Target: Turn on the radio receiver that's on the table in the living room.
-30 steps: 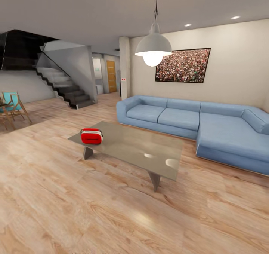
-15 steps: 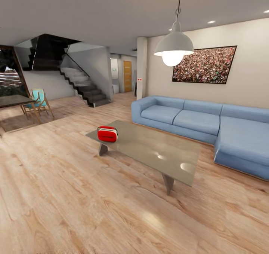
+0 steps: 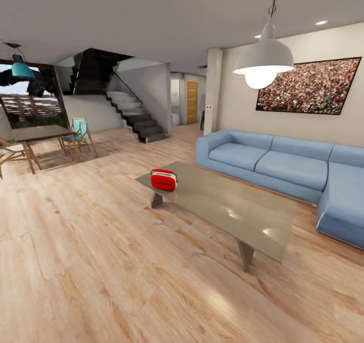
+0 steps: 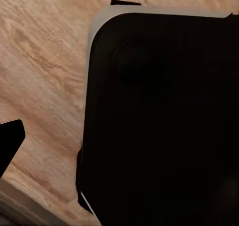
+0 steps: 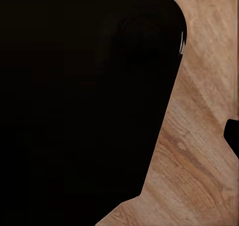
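Head view, living room: the red radio (image 3: 164, 180) sits at the near left end of the low table (image 3: 242, 214), centre frame, well apart from me across bare plank floor (image 3: 101, 262). Nothing is switched on yet; approach and reach remain. Whether my fingers are apart or together, I cannot tell.

- Ahead of you, the table (image 3: 237, 211) stands on the wood floor (image 3: 101, 262), just in front of the blue sofa (image 3: 283, 163).
- The radio receiver (image 3: 164, 180) sits upright on the table's corner farthest from the sofa.
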Controlling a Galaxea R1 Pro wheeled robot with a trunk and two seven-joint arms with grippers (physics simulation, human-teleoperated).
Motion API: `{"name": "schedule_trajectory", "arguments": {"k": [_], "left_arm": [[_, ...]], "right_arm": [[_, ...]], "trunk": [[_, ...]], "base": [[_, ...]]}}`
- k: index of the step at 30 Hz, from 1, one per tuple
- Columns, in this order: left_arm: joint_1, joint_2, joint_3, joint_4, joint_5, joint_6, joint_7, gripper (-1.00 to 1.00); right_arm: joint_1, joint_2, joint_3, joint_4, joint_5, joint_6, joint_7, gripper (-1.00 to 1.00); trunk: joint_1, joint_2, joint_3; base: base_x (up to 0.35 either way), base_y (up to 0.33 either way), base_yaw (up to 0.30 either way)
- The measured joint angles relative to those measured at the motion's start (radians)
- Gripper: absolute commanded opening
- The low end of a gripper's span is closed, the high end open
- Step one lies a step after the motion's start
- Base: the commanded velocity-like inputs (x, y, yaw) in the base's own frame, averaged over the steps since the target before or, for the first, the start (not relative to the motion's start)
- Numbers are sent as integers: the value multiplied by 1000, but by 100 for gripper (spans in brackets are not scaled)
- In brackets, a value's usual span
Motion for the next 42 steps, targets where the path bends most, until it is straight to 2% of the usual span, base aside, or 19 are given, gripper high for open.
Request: {"name": "schedule_trajectory", "arguments": {"k": [4, 8, 16, 42], "left_arm": [[0, 6, 46, 0, 23, 0, -6, 100], [0, 7, 64, 0, 32, 0, -8, 100], [0, 7, 66, -1, 33, -1, -8, 100], [0, 7, 66, -1, 33, -1, -8, 100]], "right_arm": [[0, -1, 0, 0, 0, 0, 0, 100], [0, 0, 0, 0, 0, 0, 0, 100], [0, 2, 1, 0, 0, 0, 0, 100], [0, 2, 2, 0, 5, 0, 0, 100]], "trunk": [[0, 0, 0], [0, 0, 0], [0, 0, -1], [0, 0, -11]], "base": [[296, 0, 35], [323, 0, 6], [327, 0, 123], [325, 0, 266]]}}
